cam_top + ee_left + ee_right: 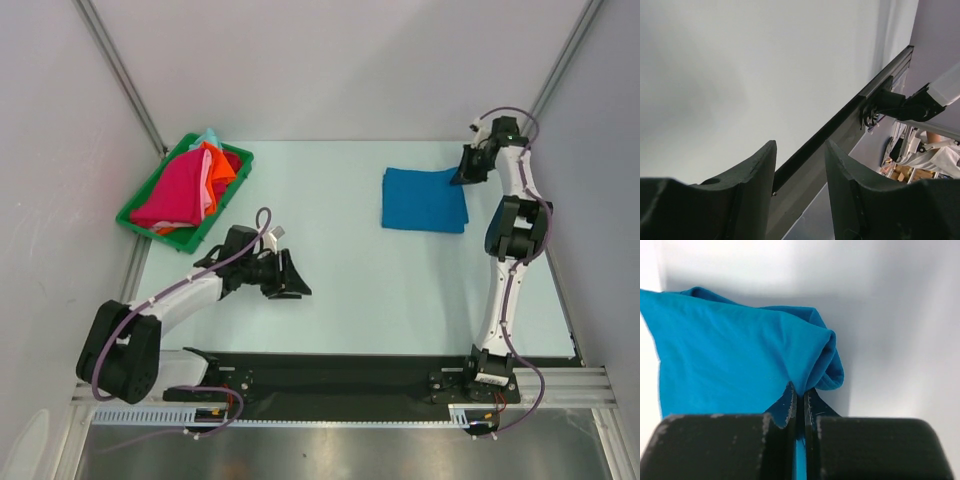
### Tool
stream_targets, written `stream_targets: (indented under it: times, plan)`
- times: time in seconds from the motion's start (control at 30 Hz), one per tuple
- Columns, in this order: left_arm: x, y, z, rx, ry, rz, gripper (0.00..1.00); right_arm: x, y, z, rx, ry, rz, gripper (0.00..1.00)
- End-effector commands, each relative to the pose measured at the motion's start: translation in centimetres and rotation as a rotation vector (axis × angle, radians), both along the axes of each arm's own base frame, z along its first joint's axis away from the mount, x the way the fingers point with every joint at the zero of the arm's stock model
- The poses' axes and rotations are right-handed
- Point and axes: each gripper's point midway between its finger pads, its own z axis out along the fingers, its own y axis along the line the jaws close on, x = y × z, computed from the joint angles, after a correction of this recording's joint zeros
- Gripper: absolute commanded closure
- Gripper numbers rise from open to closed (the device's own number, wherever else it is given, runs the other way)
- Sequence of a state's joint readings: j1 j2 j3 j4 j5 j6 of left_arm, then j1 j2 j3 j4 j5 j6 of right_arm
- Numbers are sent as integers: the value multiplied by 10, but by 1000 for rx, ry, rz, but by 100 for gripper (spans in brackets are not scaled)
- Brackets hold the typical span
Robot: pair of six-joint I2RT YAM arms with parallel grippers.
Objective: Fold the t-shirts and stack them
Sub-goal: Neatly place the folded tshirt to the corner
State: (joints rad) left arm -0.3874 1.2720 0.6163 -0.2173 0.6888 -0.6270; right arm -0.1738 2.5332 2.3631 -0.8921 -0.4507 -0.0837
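- Table (350,270): pale top. The overhead view takes in most of it. The left wrist view shows only a bare stretch running to a dark rail (830,125) at the edge, with blurred clutter beyond.
- Blue shirt (424,200): folded to a rough rectangle, lying flat on the far right of the table, well apart from the tray. Overhead it reads as tidy. In the right wrist view the blue shirt (730,355) has a corner drawn up into a rolled fold, and its left part runs out of frame.
- Tray (150,232): green, at the far left corner, set at an angle. Only the overhead view shows it.
- Pile in the tray: magenta shirt (175,195) on top and spilling toward the near rim, orange shirt (218,165) beside it, and a sliver of mint shirt (208,133) at the far end. Lower layers are hidden, so the count is unclear.
- Left gripper (295,278): low over bare table at left-centre, near the tray but clear of it. Overhead the jaws are hard to read. In its own view the left gripper (800,147) has its fingers apart with nothing between them.
- Right gripper (462,178): at the shirt's far right corner. Overhead shows contact only. Up close the right gripper (800,392) has its fingers together, pinching that fold, with blue cloth showing in the slit.
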Motion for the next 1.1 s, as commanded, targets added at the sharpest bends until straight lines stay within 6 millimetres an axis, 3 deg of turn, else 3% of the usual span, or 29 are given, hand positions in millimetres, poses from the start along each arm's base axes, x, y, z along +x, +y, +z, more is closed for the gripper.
stream_targets:
  times: [0.0, 0.13, 0.3, 0.4, 0.53, 0.63, 0.87, 0.9, 0.93, 0.97, 1.07]
  plan:
    - [2, -2, -4, -25, 1, -5, 51, 11, -62, 9, -185, -47, -59, 100]
    - [5, -4, -18, -12, 17, -8, 51, 50, -107, 31, -357, -239, -100, 100]
    - [9, -14, -31, 2, 40, -49, 53, 92, -146, 57, -519, -449, -140, 100]
    - [8, -16, -40, 17, 56, -62, 53, 99, -171, 64, -552, -485, -215, 100]
    - [9, -17, -47, 26, 78, -63, 53, 110, -187, 74, -571, -561, -255, 100]
    - [14, -21, -47, 29, 82, -68, 53, 117, -197, 70, -609, -590, -262, 100]
    - [20, -26, -45, 40, 84, -87, 53, 131, -197, 60, -618, -653, -234, 100]
    - [20, -27, -44, 39, 84, -87, 53, 134, -197, 58, -626, -665, -234, 94]
    - [21, -27, -44, 39, 84, -85, 53, 135, -199, 59, -644, -671, -245, 54]
    - [21, -27, -43, 38, 84, -84, 53, 139, -195, 64, -672, -686, -241, 43]
    - [22, -28, -38, 35, 72, -80, 53, 140, -198, 98, -747, -729, -278, 33]
